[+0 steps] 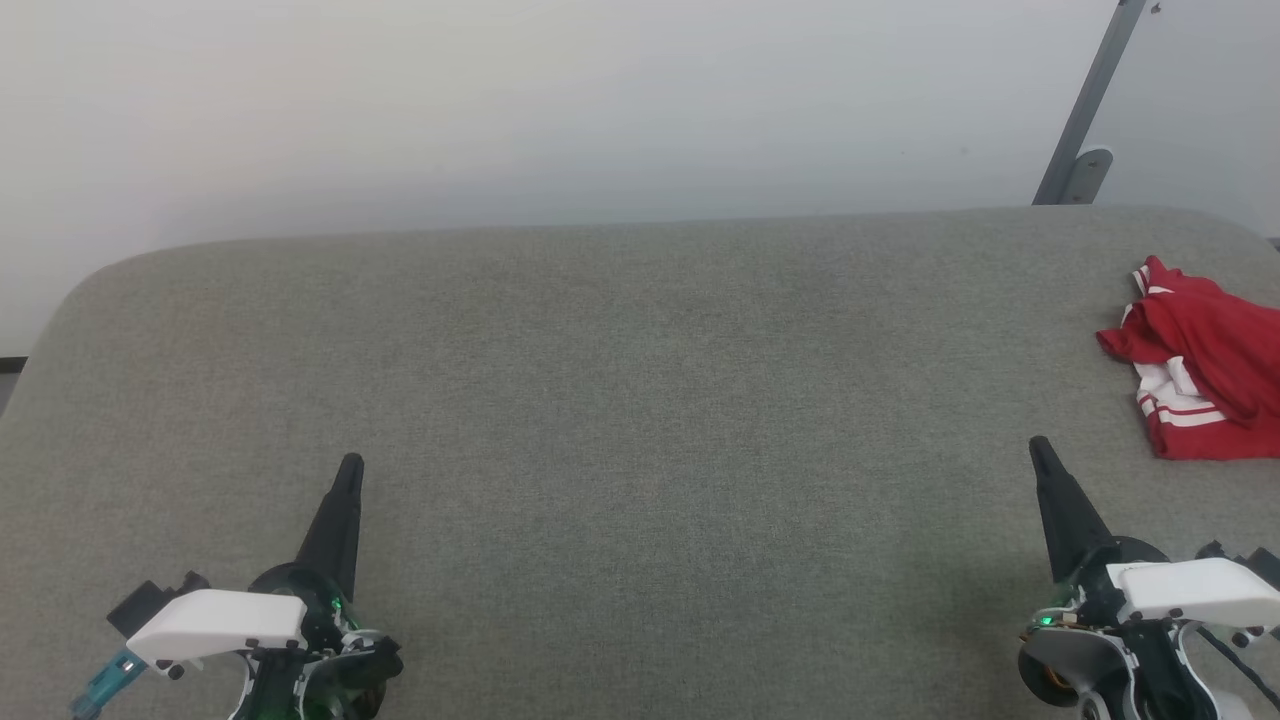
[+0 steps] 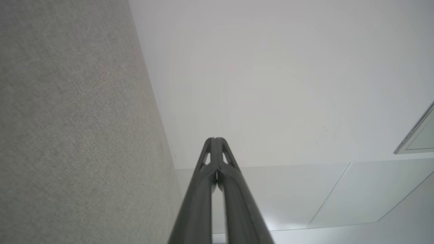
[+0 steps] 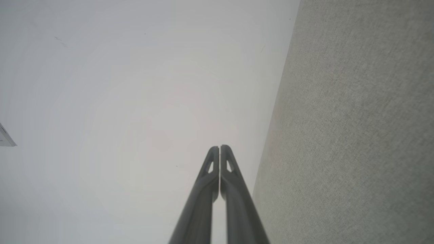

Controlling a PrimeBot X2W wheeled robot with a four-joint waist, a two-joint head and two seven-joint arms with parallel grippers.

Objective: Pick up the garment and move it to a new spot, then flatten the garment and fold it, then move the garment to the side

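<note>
- Head view: a crumpled red jersey garment (image 1: 1205, 360) with white striped trim lies at the right edge of the grey fabric worktop (image 1: 640, 400). The left pincer (image 1: 351, 468) and right pincer (image 1: 1040, 447) hover clenched and empty.
- Left wrist view: the left pincer (image 2: 215, 140) has its fingers pressed together.
- Right wrist view: the right pincer (image 3: 220, 148) is likewise clenched on nothing.

Garment (image 1: 1205, 360) lies on table (image 1: 640, 400), at its right edge, midway back. Left gripper (image 1: 350, 466) over table's near left; right gripper (image 1: 1040, 446) over near right, in front of garment, apart from it. Wall (image 1: 500, 100) behind table. Post (image 1: 1090, 100) behind far right corner.
</note>
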